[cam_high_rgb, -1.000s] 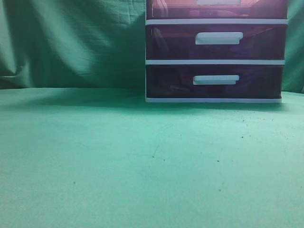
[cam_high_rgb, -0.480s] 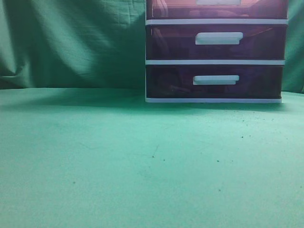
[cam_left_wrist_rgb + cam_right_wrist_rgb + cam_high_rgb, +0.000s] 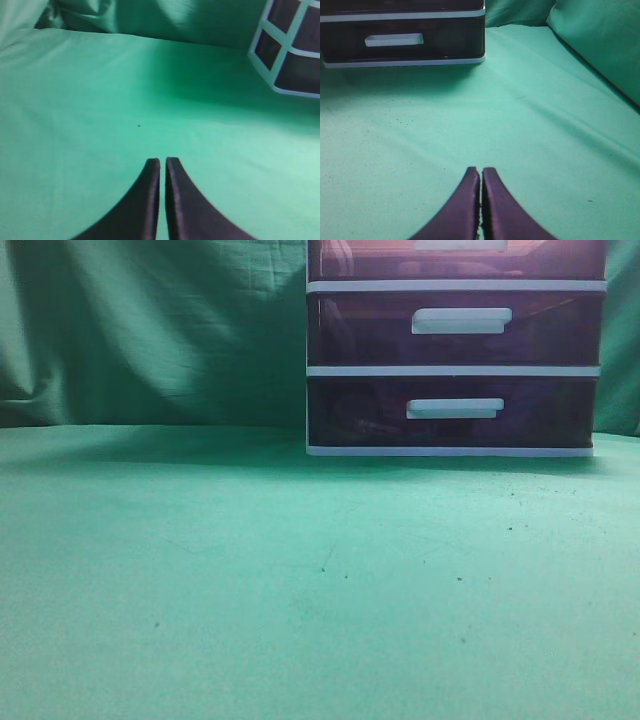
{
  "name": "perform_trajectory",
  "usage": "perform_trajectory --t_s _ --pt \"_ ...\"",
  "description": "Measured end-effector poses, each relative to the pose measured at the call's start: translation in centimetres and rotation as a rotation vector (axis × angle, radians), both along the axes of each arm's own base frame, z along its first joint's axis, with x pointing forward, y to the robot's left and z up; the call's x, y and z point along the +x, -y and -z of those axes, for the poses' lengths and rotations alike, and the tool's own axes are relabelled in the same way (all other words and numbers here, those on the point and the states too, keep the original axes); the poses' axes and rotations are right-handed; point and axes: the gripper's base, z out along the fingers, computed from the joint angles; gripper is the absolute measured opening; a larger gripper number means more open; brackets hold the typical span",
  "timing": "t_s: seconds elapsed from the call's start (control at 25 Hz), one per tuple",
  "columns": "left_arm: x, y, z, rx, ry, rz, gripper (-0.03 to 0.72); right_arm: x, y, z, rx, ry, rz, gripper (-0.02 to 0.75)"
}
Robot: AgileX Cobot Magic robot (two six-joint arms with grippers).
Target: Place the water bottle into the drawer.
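Note:
The three-drawer unit stands at the back right of the green table. Its top drawer [image 3: 360,258], dark purple with a white handle [image 3: 460,244], is cut off by the frame's top edge and looks closed. No water bottle shows in any view. My left gripper [image 3: 163,161] is shut and empty above bare cloth, with the unit's corner [image 3: 290,45] far to its right. My right gripper [image 3: 481,171] is shut and empty above the cloth, well in front of the unit's bottom drawer [image 3: 445,37]. Neither gripper shows in the exterior view.
The two lower purple drawers [image 3: 560,328] [image 3: 550,410] are closed, each with a white handle. Green cloth [image 3: 250,570] covers the table and hangs as a backdrop [image 3: 150,330]. A raised cloth fold [image 3: 600,45] lies at the right.

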Motion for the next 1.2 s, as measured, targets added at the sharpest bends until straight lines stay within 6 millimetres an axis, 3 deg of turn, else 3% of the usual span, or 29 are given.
perform_trajectory --t_s 0.24,0.56,1.2 --pt "0.2 0.2 0.4 0.029 0.053 0.025 0.000 0.0 0.0 0.0 0.000 0.000 0.000 0.000" --pt "0.0 0.0 1.7 0.069 -0.093 0.018 0.000 0.0 0.0 0.0 0.002 0.000 0.001 0.000" --pt "-0.1 0.4 1.8 0.082 -0.100 0.064 0.000 0.0 0.0 0.0 0.002 0.000 0.001 0.000"
